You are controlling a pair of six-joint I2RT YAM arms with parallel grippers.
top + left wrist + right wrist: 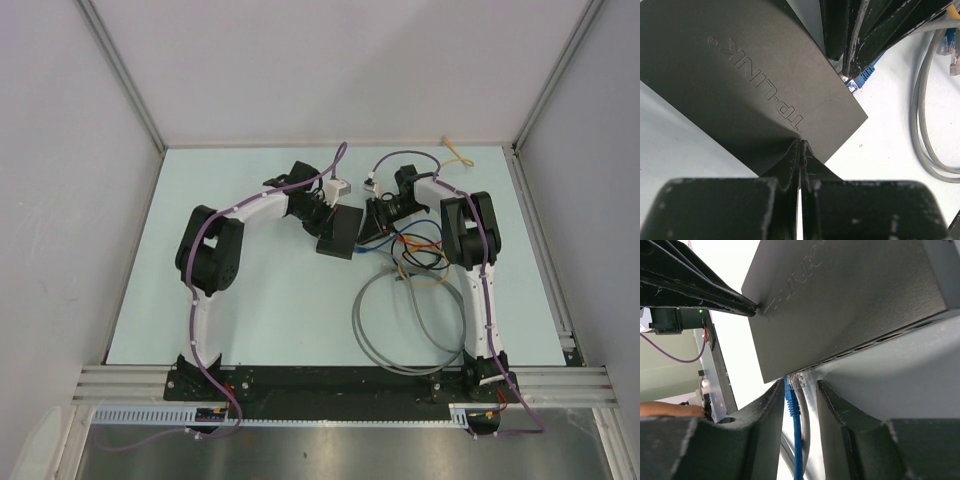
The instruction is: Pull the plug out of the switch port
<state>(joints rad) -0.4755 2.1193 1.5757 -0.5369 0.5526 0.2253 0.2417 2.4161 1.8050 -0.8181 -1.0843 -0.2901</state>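
Note:
The switch (338, 238) is a flat matte-black box marked TP-LINK (750, 80), lying between my two grippers. My left gripper (801, 142) is shut, and its tips rest on the switch's top face near one edge (325, 222). A blue plug (790, 392) and a clear plug (801, 380) on a grey cable sit in the sockets along the switch's long edge (850, 300). My right gripper (800, 386) is open and straddles both plugs just below the sockets; the blue boot lies close to its left finger (767, 410). The right gripper (376, 222) also shows in the top view.
A grey cable (400, 335) loops across the table in front of the right arm. Black, orange and yellow cables (420, 250) tangle by the right arm's elbow. A loose clear plug (954, 57) lies beside the grey cable (922, 130). A white camera mount sits behind the left gripper.

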